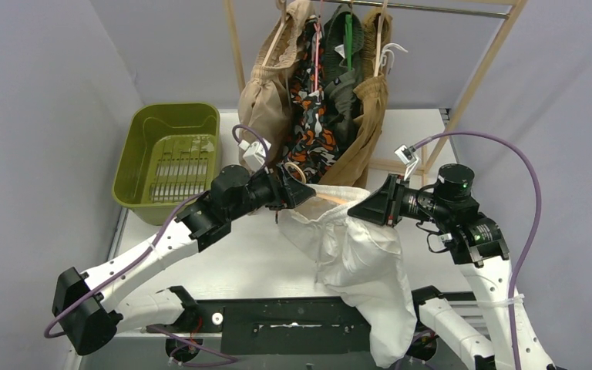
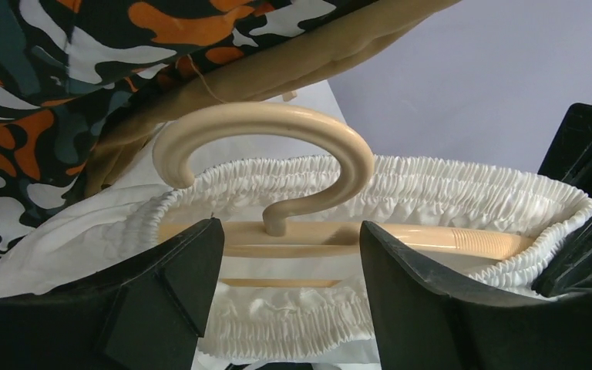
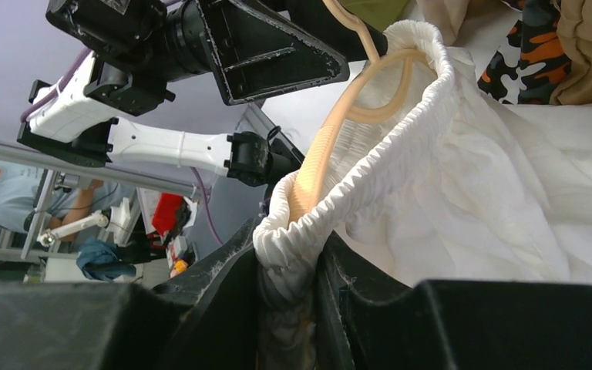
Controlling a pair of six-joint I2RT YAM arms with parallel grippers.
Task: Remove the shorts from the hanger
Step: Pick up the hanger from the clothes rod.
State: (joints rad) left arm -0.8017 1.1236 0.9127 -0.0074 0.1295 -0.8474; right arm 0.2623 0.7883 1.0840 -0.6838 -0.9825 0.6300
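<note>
Shorts (image 1: 354, 247): white pair, mid-table, waistband stretched between both claws, legs trailing toward 6 o'clock.
Right claw (image 3: 289, 293): pinching the waistband's 3 o'clock end, anchoring cloth.
Left claw (image 2: 287, 240): spread astride hanger (image 2: 277, 131) bar, probably to pull it free.

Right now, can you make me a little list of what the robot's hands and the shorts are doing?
white shorts: off the rail, cream hanger inside the waistband
left gripper: open, fingers either side of the hanger's hook
right gripper: shut on the waistband's end
other shorts: four pairs hanging on the rail
tub: green, at the table's left edge
</note>
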